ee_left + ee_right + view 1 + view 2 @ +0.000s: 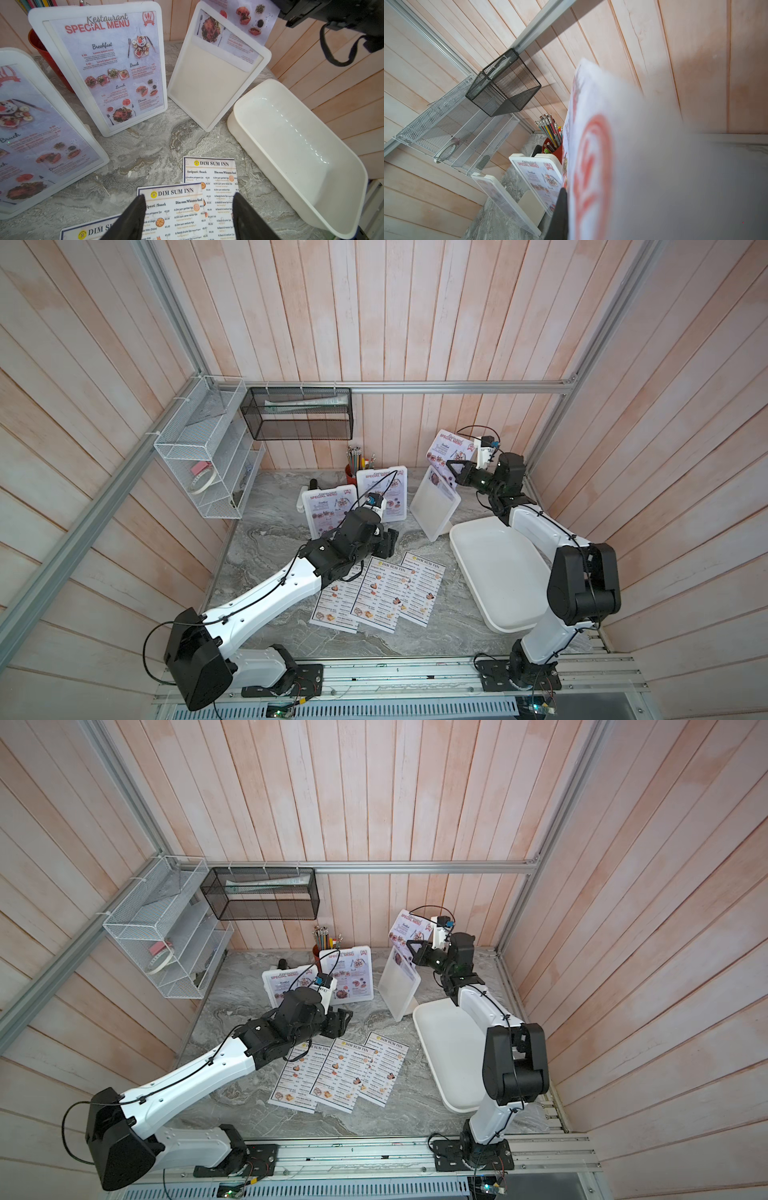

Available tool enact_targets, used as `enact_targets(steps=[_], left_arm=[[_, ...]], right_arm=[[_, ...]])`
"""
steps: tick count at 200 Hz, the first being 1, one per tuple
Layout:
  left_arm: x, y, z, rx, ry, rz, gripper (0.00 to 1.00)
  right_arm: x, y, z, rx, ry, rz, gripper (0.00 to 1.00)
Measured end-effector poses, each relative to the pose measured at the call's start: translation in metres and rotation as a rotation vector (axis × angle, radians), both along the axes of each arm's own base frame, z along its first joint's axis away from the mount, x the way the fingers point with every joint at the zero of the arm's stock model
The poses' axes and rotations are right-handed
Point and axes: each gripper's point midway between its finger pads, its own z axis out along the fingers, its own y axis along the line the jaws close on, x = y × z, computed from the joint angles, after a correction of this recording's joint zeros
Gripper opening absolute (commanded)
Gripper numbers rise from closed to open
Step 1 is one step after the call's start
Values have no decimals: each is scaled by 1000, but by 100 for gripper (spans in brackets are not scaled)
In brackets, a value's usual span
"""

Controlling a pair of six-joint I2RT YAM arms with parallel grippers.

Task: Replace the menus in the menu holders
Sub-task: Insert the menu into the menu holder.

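Right gripper (453, 470) is clamped shut on the right edge of a lilac special menu (441, 448). The sheet stands mostly clear above its holder (432, 510), with the lower strip inside the frame, directly beneath the jaws. Risk, holder: it leans on a back stand, so a pull off the slot's line would likely drag or tip it toward the tray (494, 572) beside the right wrist. Risk, sheet: the paper could buckle or tear if the strip binds. Risk, grip: the right wrist view is smeared by paper close to the lens, so how much is pinched can't be judged; a thin bite may slip. Left gripper (189, 199) hangs with jaws apart, holding nothing, over three dim sum menus (384, 597) flat on the table (415, 639). Ahead of it stands a filled holder (99, 68), with a second filled holder (31, 135) to its left and a pencil cup (350, 473) beyond. Nothing seems to block the way from right gripper to tray.
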Motion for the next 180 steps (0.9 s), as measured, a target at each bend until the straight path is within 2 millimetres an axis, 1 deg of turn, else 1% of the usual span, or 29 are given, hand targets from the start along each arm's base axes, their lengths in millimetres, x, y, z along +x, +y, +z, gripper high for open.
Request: enact_targets(steps=[25,31,46,58,97,131,148,160,180], left_arm=[[2,1,-1,2,2,5,68],[2,1,-2,2,3,5,68],[2,1,-3,4,5,6,68],[3,1,-3,5,6,5,68],[4,0,-3,2,3,5,68],[4,-1,-3,0,1,5,68],[5,-2,-4,0,2,5,68],[5,-2,-5,1,5,3,68],[5,-3,-6,1,8,0,68]], right_arm=[[-6,-4,15,4,-59,-16,0],[-8,-4,18,6,-71,-18,1],[-13,-5,21,6,-87,-18,6],[-17,-6,22,6,-94,-17,7],[-22,-6,12,-6,-83,-16,7],[-27,-7,9,-18,-78,-18,7],[-28,-7,8,-19,-74,-18,10],[-32,-7,2,-21,-63,-16,13],[-39,-3,-11,-30,-35,-15,15]])
